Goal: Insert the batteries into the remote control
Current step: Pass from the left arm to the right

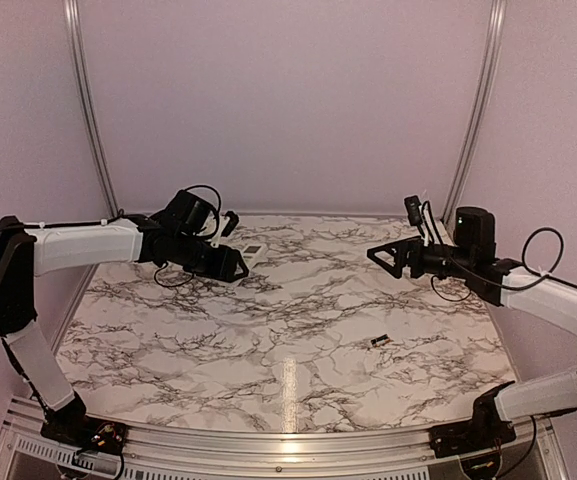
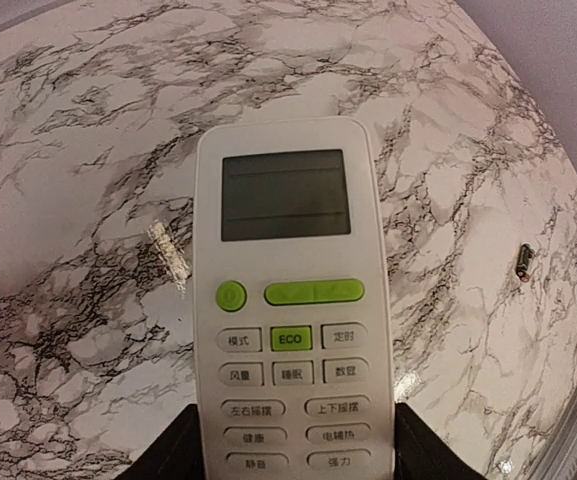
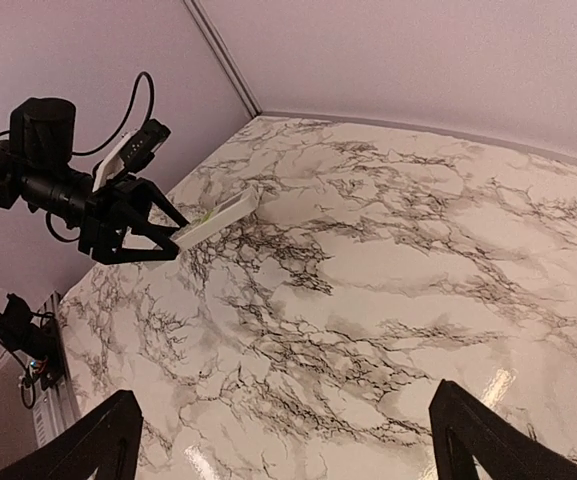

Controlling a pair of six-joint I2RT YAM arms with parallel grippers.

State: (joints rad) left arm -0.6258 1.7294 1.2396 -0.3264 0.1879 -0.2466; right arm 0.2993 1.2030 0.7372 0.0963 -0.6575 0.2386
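Left jaws pinch the remote control (image 2: 290,300) face-up; turn its back upward; right jaws, spread empty, should fetch the lower-right battery (image 1: 379,341).

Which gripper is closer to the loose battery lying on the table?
Right. The right gripper, open and empty, is a little farther back than the battery, on the same side. The left gripper, holding the remote control, is well off to its back left.

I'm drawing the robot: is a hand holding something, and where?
The left gripper holds the remote by its bottom, button end. The right gripper is open and empty.
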